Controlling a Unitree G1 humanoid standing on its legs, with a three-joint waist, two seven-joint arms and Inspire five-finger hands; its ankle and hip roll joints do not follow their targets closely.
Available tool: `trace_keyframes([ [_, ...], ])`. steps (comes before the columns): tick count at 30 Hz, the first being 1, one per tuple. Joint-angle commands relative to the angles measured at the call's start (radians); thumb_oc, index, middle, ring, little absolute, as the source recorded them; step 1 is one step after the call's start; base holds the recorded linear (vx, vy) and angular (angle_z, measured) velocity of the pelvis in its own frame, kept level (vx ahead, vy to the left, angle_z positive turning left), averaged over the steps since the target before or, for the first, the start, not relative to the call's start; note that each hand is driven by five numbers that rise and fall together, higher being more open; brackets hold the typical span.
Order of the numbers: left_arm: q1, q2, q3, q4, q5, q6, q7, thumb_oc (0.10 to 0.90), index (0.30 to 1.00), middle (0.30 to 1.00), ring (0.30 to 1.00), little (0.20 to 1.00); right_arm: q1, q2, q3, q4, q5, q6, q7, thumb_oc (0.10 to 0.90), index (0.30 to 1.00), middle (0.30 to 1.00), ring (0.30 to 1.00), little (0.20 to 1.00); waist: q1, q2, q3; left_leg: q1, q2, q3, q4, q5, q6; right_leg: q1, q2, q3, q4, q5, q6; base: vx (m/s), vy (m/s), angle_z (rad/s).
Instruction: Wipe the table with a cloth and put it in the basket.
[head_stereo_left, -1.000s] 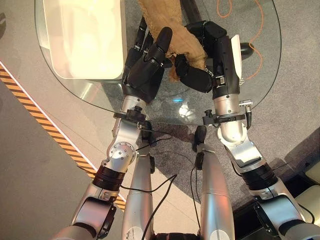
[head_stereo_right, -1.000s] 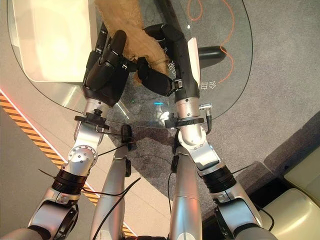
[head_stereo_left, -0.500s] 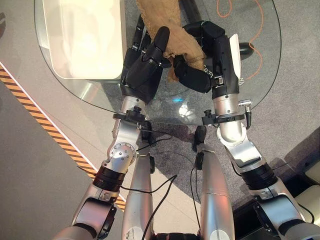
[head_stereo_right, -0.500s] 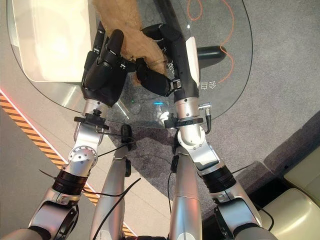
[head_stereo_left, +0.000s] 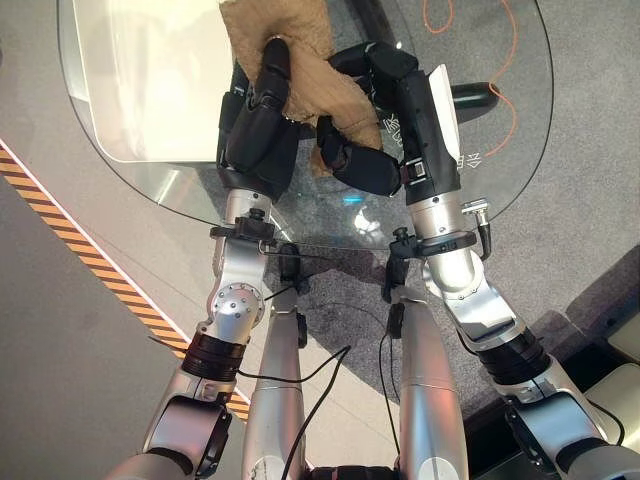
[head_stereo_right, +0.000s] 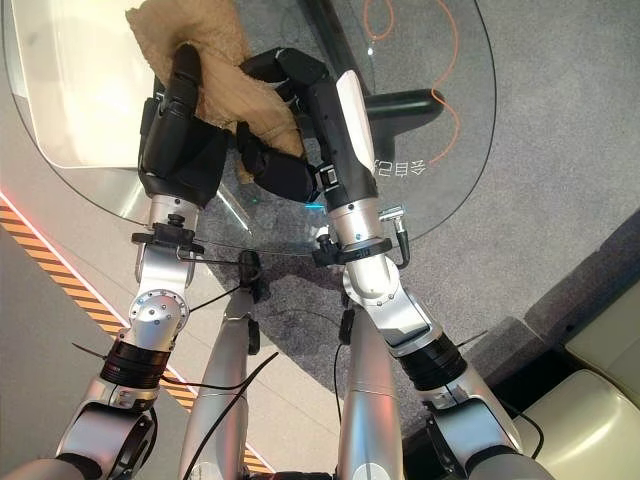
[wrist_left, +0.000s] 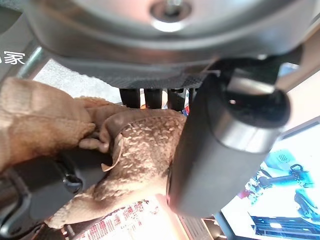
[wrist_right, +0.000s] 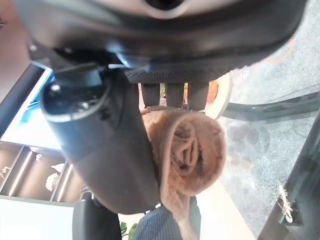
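White basket (head_stereo_left: 150, 70) just beside left hand (head_stereo_left: 255, 125)

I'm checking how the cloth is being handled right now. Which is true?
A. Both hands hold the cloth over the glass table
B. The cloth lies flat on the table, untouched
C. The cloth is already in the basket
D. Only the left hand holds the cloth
A: the left hand and the right hand are both curled on the brown cloth above the glass table, and each wrist view shows cloth within its hand.
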Motion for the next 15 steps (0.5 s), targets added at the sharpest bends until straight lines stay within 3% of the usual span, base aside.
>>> trace_keyframes([
  [1, -0.093, -0.014, 0.000, -0.197, 0.042, -0.048, -0.146, 0.100, 0.300, 0.300, 0.300, 0.200, -0.090, 0.018, -0.064, -0.122, -0.011, -0.072, -0.008, 0.100, 0.300, 0.300, 0.300, 0.200, 0.024, -0.019, -0.029, 0.033, -0.114, 0.061, 0.017, -0.062, 0.116, 0.052, 0.130, 0.025, -0.126, 0.060, -0.011, 0.00, 0.000, 0.00],
  [9, -0.090, -0.016, 0.001, -0.198, 0.050, -0.063, -0.143, 0.100, 0.300, 0.300, 0.300, 0.200, -0.091, 0.020, -0.062, -0.123, -0.014, -0.068, -0.009, 0.100, 0.300, 0.300, 0.300, 0.200, 0.025, -0.019, -0.029, 0.028, -0.114, 0.061, 0.018, -0.062, 0.116, 0.048, 0.131, 0.025, -0.125, 0.059, -0.012, 0.00, 0.000, 0.00],
  [10, -0.088, -0.016, 0.002, -0.200, 0.050, -0.064, -0.142, 0.100, 0.300, 0.300, 0.300, 0.200, -0.088, 0.021, -0.063, -0.124, -0.013, -0.070, -0.011, 0.385, 0.545, 0.545, 0.545, 0.485, 0.025, -0.019, -0.029, 0.028, -0.114, 0.061, 0.018, -0.062, 0.116, 0.048, 0.131, 0.025, -0.125, 0.059, -0.012, 0.00, 0.000, 0.00],
  [11, -0.086, -0.017, 0.002, -0.202, 0.052, -0.065, -0.140, 0.100, 0.300, 0.300, 0.300, 0.200, -0.087, 0.021, -0.063, -0.125, -0.012, -0.071, -0.013, 0.745, 0.853, 0.853, 0.853, 0.845, 0.025, -0.019, -0.029, 0.028, -0.114, 0.061, 0.018, -0.062, 0.117, 0.047, 0.132, 0.025, -0.125, 0.059, -0.012, 0.00, 0.000, 0.00],
  [12, -0.085, -0.019, 0.002, -0.203, 0.056, -0.069, -0.138, 0.100, 0.300, 0.300, 0.300, 0.200, -0.087, 0.021, -0.064, -0.125, -0.011, -0.073, -0.015, 0.800, 0.900, 0.900, 0.900, 0.900, 0.025, -0.019, -0.029, 0.027, -0.115, 0.060, 0.017, -0.061, 0.117, 0.046, 0.133, 0.025, -0.124, 0.059, -0.012, 0.00, 0.000, 0.00],
  [15, -0.091, -0.020, 0.004, -0.199, 0.050, -0.075, -0.138, 0.100, 0.300, 0.300, 0.300, 0.200, -0.093, 0.024, -0.066, -0.121, -0.010, -0.076, -0.018, 0.800, 0.900, 0.900, 0.900, 0.900, 0.025, -0.019, -0.029, 0.023, -0.115, 0.060, 0.021, -0.063, 0.116, 0.043, 0.132, 0.025, -0.122, 0.058, -0.012, 0.00, 0.000, 0.00],
])
